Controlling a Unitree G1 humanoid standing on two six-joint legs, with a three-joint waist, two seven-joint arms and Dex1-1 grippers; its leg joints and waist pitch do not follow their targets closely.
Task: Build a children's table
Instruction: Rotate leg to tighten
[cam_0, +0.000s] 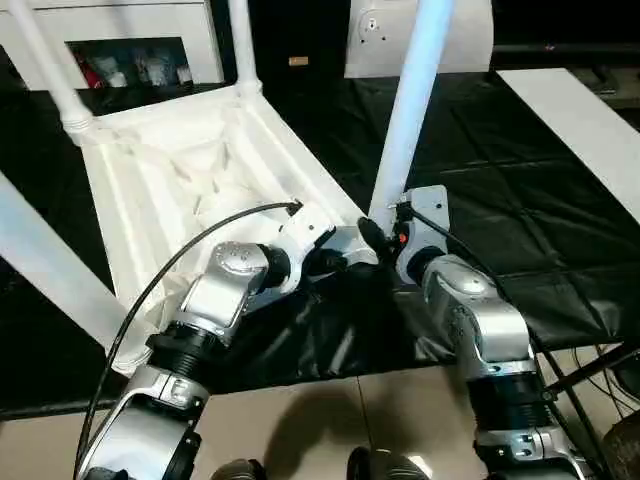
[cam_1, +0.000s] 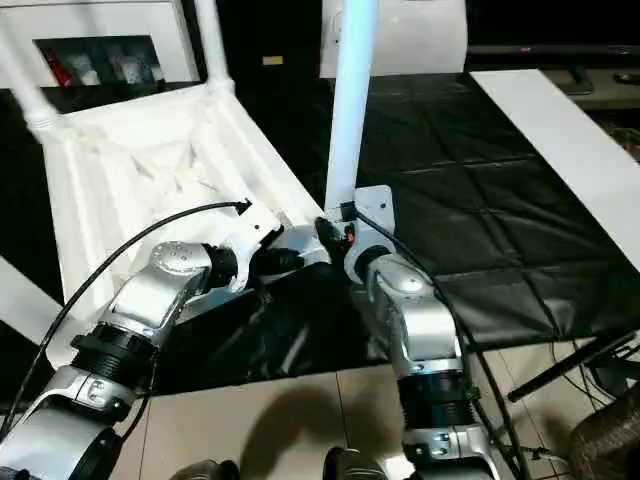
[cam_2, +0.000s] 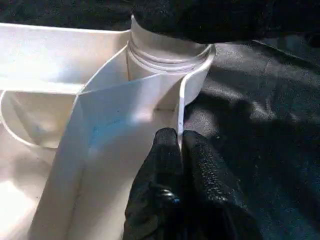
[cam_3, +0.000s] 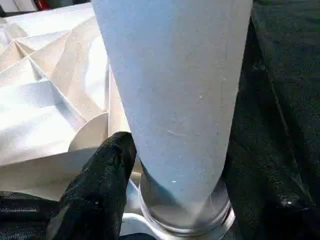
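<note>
The children's table lies upside down on a black mat, its ribbed white tabletop (cam_0: 180, 190) facing up. White legs stand in the far corner sockets (cam_0: 50, 70) (cam_0: 243, 45), and another leg (cam_0: 50, 270) crosses the left edge. A fourth leg (cam_0: 405, 120) stands upright in the near right corner socket (cam_2: 165, 55). My right gripper (cam_0: 378, 238) is at this leg's base, just above the socket ring (cam_3: 185, 220). My left gripper (cam_2: 178, 137) is shut on the thin tabletop rim (cam_2: 180, 100) beside that socket.
A white cabinet with glass doors (cam_0: 130, 40) stands at the back left. A flat white board (cam_0: 590, 130) lies on the mat (cam_0: 500, 200) at the right. Black rods (cam_0: 590, 365) and pale floor lie near my right arm.
</note>
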